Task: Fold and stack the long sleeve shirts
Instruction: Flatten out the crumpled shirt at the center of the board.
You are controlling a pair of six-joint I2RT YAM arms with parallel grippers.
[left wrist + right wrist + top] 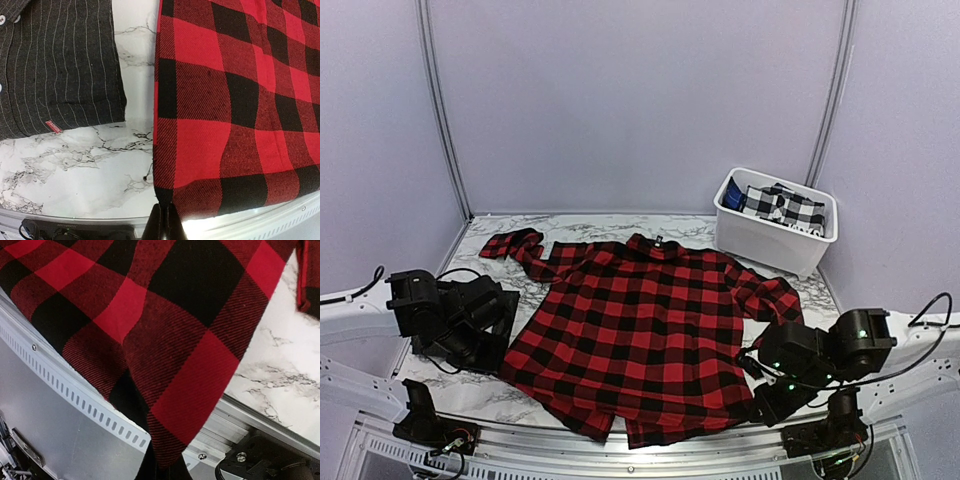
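Note:
A red-and-black flannel long sleeve shirt (640, 330) lies spread on the marble table (580, 225), collar at the far side and hem at the near edge. My left gripper (165, 223) is shut on its left hem corner (169, 197), low over the table's near edge. On the other side, my right gripper (167, 472) is shut on the right hem corner (175, 440), which drapes up from the jaws over the metal rail. A black pinstriped long sleeve shirt (60, 65) with a small red tag (53, 126) lies folded left of the flannel, with a strip of marble between them.
A white bin (760, 245) holding a black-and-white checked cloth (785, 207) stands at the back right. The flannel's left sleeve (512, 243) stretches toward the far left corner. A slotted metal rail (75, 390) runs along the table's near edge.

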